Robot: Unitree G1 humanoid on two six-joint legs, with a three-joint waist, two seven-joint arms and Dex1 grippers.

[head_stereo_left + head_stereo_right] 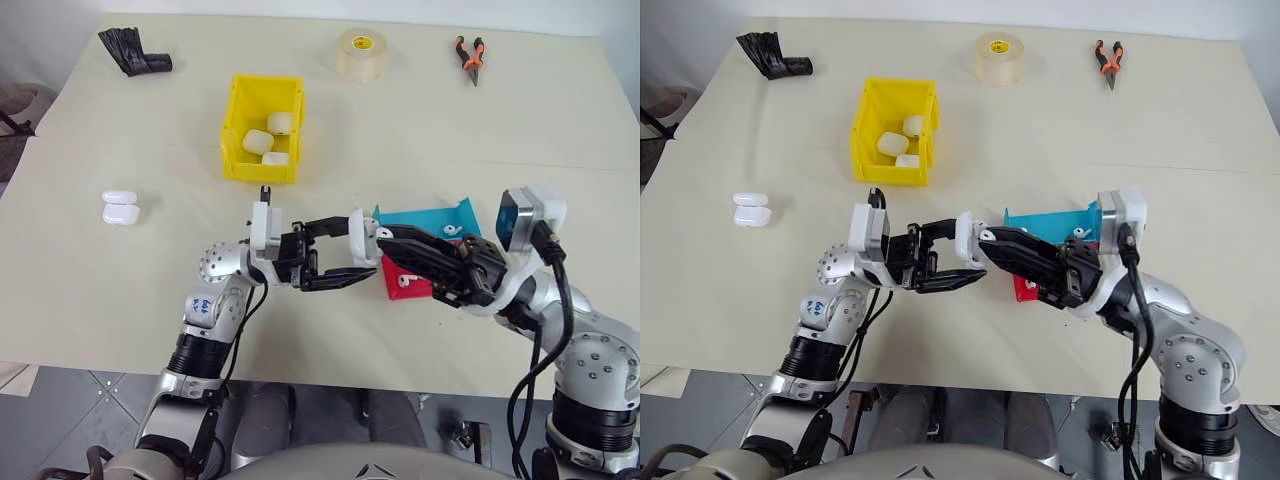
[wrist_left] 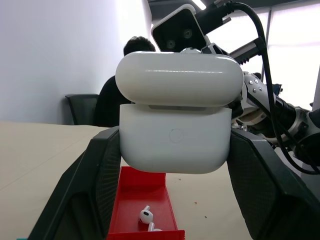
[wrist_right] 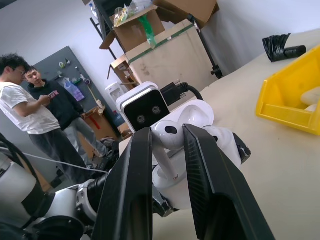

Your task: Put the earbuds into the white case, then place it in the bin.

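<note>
Left eye view: two spare cases (image 1: 120, 207) lie far left amid bare table. The yellow bin (image 1: 237, 117), holding three cases, sits beyond the left gripper (image 1: 342, 255), which clamps the open white case (image 1: 363, 238). Against it, the right gripper (image 3: 167, 150) pinches an earbud (image 3: 166, 136). Another earbud (image 2: 145, 216) lies in the red tray (image 2: 131, 196).

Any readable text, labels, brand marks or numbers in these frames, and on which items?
Left arm: blue handwritten marks on the grey shell, too small to read.
Tape roll: a mark on the inner core, too blurred to read.
White case in the left gripper: no lettering, just a plain round button.
Nothing else carries text.
</note>
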